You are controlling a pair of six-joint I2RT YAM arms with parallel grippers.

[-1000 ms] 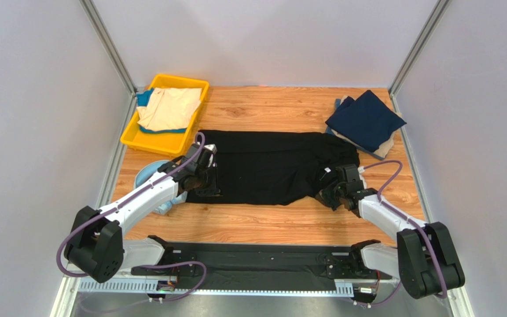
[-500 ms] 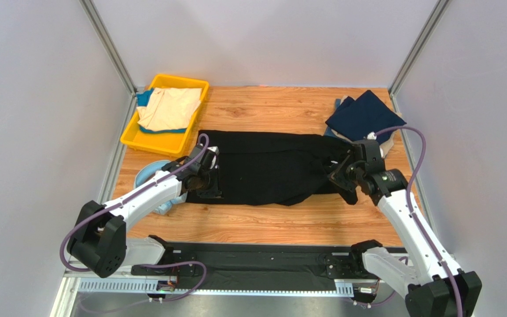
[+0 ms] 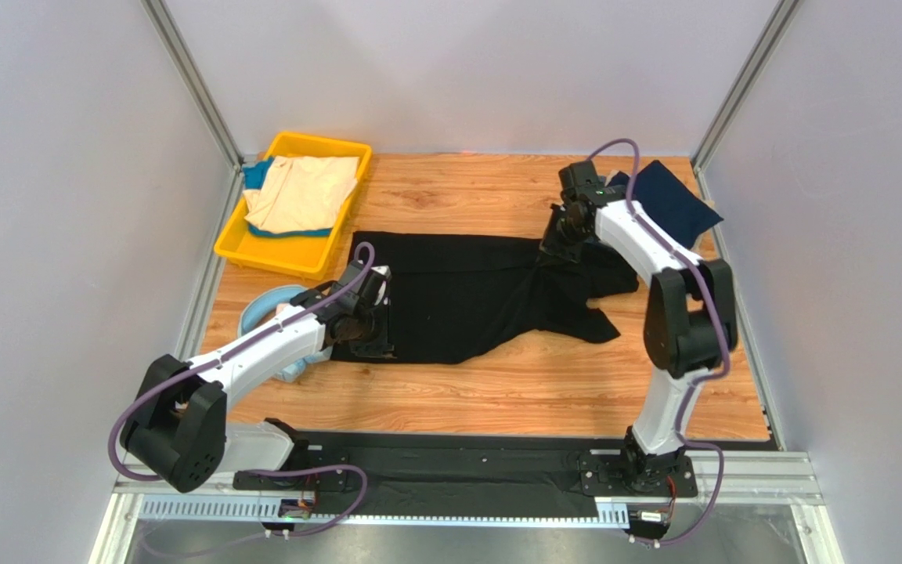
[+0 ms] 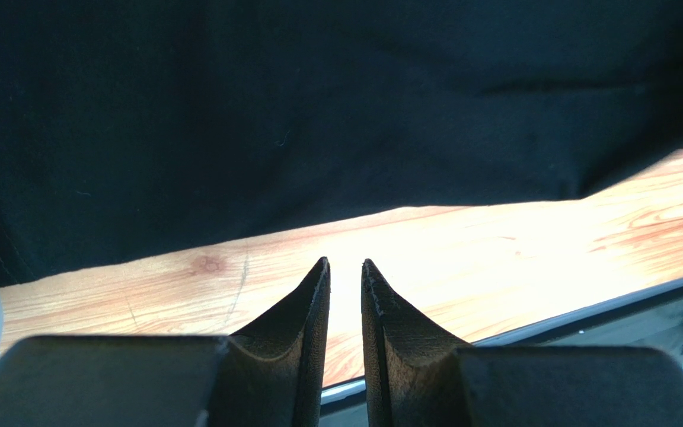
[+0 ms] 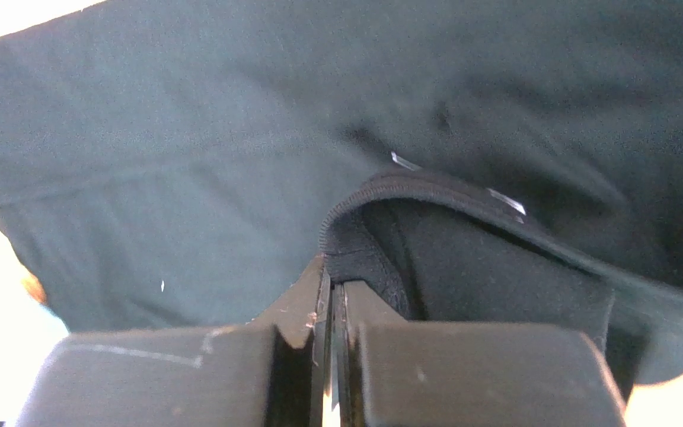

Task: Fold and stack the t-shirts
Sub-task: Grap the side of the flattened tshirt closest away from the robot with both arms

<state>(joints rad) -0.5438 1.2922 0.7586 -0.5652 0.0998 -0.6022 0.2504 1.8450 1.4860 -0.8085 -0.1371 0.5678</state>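
Note:
A large black t-shirt [image 3: 468,300] lies spread across the middle of the wooden table, its right part bunched and lifted. My right gripper [image 3: 559,233] is at the shirt's back right, shut on a hemmed edge of the black cloth [image 5: 381,191]; its jaws [image 5: 332,277] are pressed together. My left gripper [image 3: 364,333] sits at the shirt's left near corner. In the left wrist view its fingers [image 4: 343,263] stand slightly open over bare wood with nothing between them, the black shirt [image 4: 318,107] just ahead. A navy t-shirt [image 3: 670,200] lies at the back right. A beige t-shirt [image 3: 303,190] is in the tray.
The yellow tray [image 3: 232,250] stands at the back left corner. Light-blue headphones [image 3: 268,313] lie beside my left arm, left of the black shirt. Grey walls and metal posts close in both sides and the back.
My right arm swung from the near right up to the back, pulling the black shirt's right edge with it. The left arm has hardly moved.

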